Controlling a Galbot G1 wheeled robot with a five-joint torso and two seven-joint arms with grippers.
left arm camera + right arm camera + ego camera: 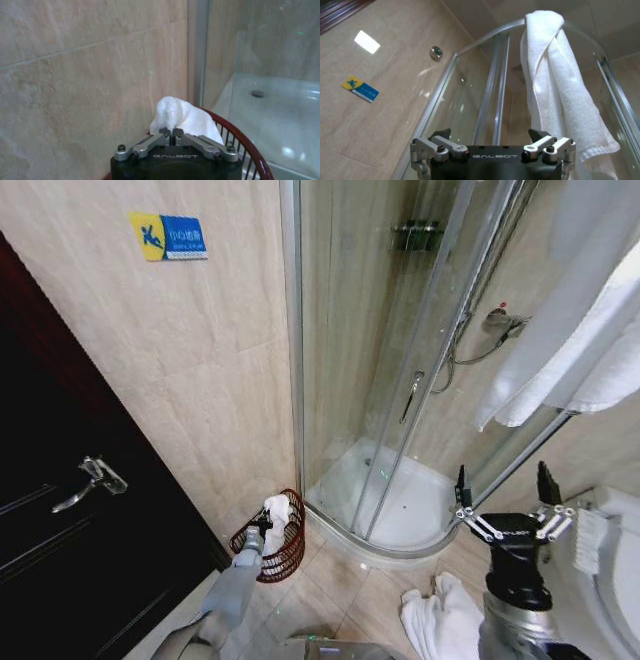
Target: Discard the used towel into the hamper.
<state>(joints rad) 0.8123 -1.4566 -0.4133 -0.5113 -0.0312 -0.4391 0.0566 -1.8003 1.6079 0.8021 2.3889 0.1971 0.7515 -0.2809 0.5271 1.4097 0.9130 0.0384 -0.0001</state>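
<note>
The hamper (pixel 285 558), a reddish-brown openwork basket, stands on the floor against the tiled wall, beside the shower enclosure. My left gripper (pixel 262 528) hangs over its opening, shut on the white towel (pixel 277 509). In the left wrist view the towel (pixel 181 115) bunches up from the closed left gripper (pixel 171 131), with the hamper's rim (pixel 248 148) curving just beyond it. My right gripper (pixel 505 484) is raised at the right, open and empty, away from the hamper. The right wrist view shows the right gripper (pixel 490 137) with its fingers spread.
A glass shower enclosure (pixel 400 380) stands right of the hamper. A dark door (pixel 60 510) with a lever handle is at the left. Another white towel (pixel 440 618) lies on the floor near my right arm. White towels (pixel 585 345) hang over the glass, and a toilet (pixel 612 565) is far right.
</note>
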